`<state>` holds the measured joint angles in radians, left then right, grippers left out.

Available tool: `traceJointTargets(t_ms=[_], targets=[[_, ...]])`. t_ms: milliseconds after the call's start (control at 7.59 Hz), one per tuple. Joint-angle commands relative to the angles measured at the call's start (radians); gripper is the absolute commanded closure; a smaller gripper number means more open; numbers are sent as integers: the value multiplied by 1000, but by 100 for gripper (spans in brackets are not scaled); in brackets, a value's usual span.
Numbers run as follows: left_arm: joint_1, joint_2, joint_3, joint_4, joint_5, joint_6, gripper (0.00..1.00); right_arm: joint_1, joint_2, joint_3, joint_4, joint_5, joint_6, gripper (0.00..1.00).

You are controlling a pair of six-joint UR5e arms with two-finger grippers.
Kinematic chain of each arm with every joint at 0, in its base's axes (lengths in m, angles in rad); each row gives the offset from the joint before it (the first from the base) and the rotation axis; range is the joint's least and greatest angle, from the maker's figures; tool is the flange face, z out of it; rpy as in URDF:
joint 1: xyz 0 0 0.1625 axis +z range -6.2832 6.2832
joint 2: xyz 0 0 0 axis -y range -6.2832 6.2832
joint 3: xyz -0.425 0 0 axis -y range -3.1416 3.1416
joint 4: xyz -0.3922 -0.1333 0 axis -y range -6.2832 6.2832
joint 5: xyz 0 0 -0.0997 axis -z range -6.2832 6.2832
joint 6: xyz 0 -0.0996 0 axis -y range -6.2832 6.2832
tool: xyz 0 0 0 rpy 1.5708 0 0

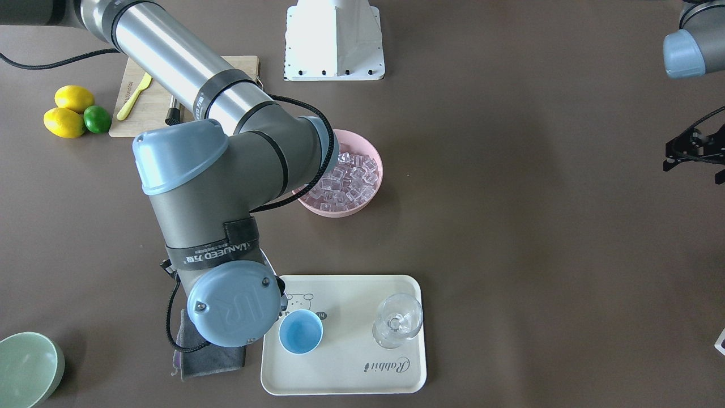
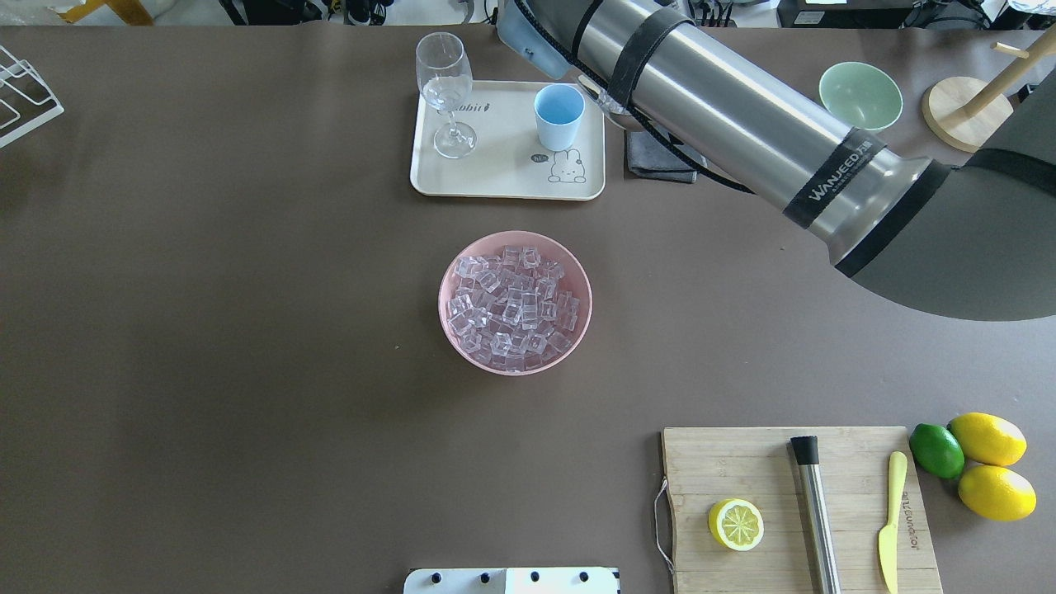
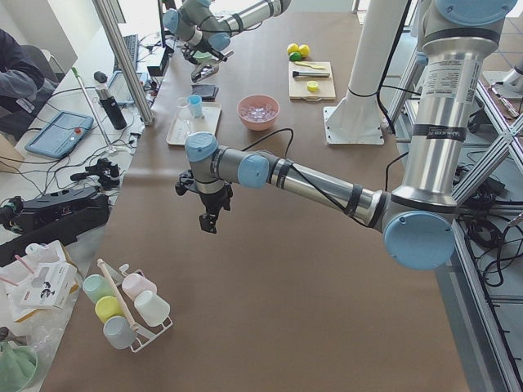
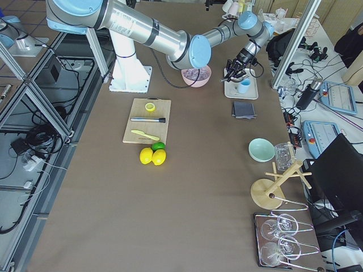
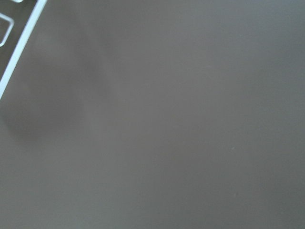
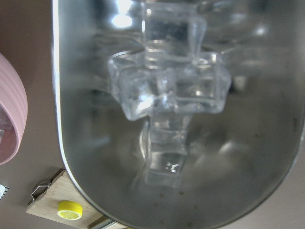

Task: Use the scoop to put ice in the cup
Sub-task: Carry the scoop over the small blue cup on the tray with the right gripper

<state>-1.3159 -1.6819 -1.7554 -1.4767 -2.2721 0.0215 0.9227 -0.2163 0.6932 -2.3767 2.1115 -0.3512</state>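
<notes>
My right arm reaches over to the light-blue cup [image 1: 301,332], which stands on the cream tray [image 1: 351,374] and looks empty inside. The right gripper [image 4: 233,71] is just beside the cup [image 2: 558,115], and the wrist hides its fingers from above. The right wrist view is filled by the steel scoop [image 6: 95,157], held level with a few clear ice cubes [image 6: 167,90] in its trough. More ice [image 2: 513,305] fills the pink bowl [image 2: 452,272] mid-table. My left gripper [image 1: 692,156] hangs far off to the side, its fingers spread and empty.
A clear stemmed glass [image 2: 445,91] stands on the tray beside the cup. A grey cloth [image 2: 656,161] lies under my right arm. A green bowl [image 2: 860,95], a cutting board [image 2: 742,470] with lemon half, steel cylinder and knife, and whole lemons and a lime [image 2: 936,450] lie elsewhere.
</notes>
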Motion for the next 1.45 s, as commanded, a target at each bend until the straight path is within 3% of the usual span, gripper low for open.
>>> traceJointTargets(t_ms=[0,132,395,658,1317], targets=[[-167,138,11,-1,-70,2,2,-27,43,-102,47,-56,-9,100],[-234,146,57,-1,-95,2,2,-25,58,-153,69,-73,-12,100],[-256,122,146,-7,-92,2,2,-21,84,-242,134,-91,-12,100],[-264,129,151,-7,-89,3,2,-21,116,-323,191,-88,-11,100],[-302,123,192,-8,-133,-8,2,-21,219,-475,198,-116,-86,100]])
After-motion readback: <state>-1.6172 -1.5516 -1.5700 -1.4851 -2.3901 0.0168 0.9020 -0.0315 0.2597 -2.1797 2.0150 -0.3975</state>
